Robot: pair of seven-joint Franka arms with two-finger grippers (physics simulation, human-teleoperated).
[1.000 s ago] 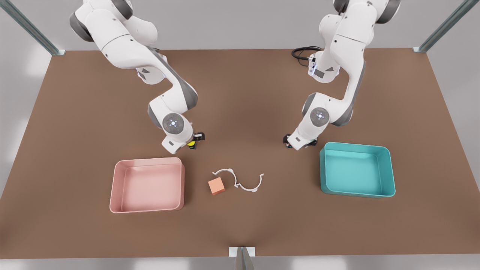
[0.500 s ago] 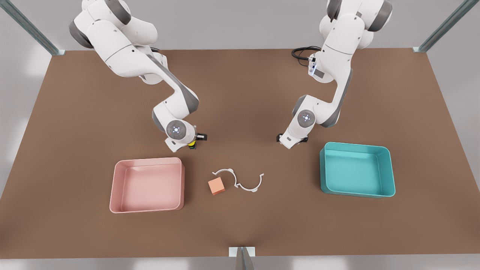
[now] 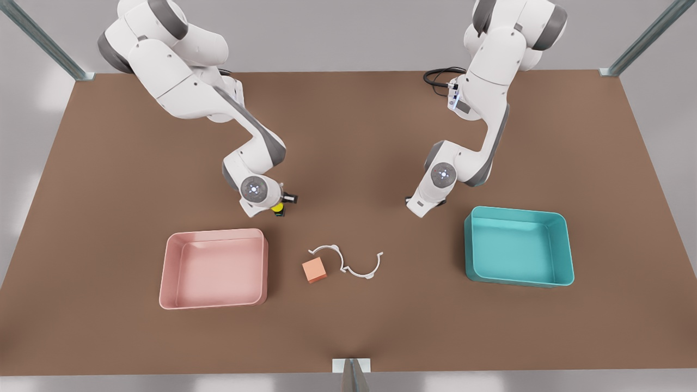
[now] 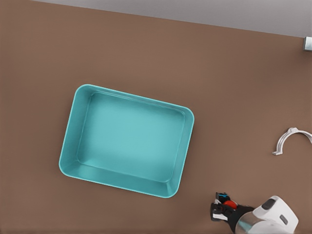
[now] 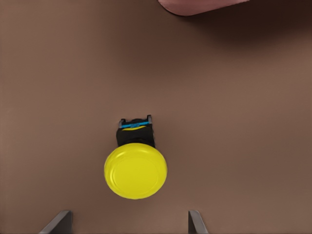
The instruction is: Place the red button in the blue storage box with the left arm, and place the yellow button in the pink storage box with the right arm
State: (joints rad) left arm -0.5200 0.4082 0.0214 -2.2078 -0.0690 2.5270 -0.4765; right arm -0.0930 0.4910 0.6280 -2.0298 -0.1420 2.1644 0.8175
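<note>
The yellow button (image 5: 135, 169) lies on the table, its black base (image 5: 135, 130) pointing away from my right gripper (image 5: 127, 224). That gripper is open, with its fingertips (image 5: 61, 222) spread wide just short of the cap. In the front view the yellow button (image 3: 278, 207) peeks out beside the right gripper (image 3: 269, 204), behind the pink storage box (image 3: 169, 267). The red button (image 4: 229, 204) lies at my left gripper (image 4: 235, 214), a short way off a corner of the blue storage box (image 4: 68, 146). From the front, the left gripper (image 3: 419, 206) sits to the left of the blue storage box (image 3: 566, 256).
Between the two boxes lie a small salmon-orange cube (image 3: 314, 270) and a thin white curved bracket (image 3: 348, 261). A black cable (image 3: 435, 76) coils at the table's back edge. Metal posts stand at the back corners.
The left gripper's hand has shifted toward the front view's left and now covers the red button there. The right hand has drawn back slightly. The yellow button has not moved.
</note>
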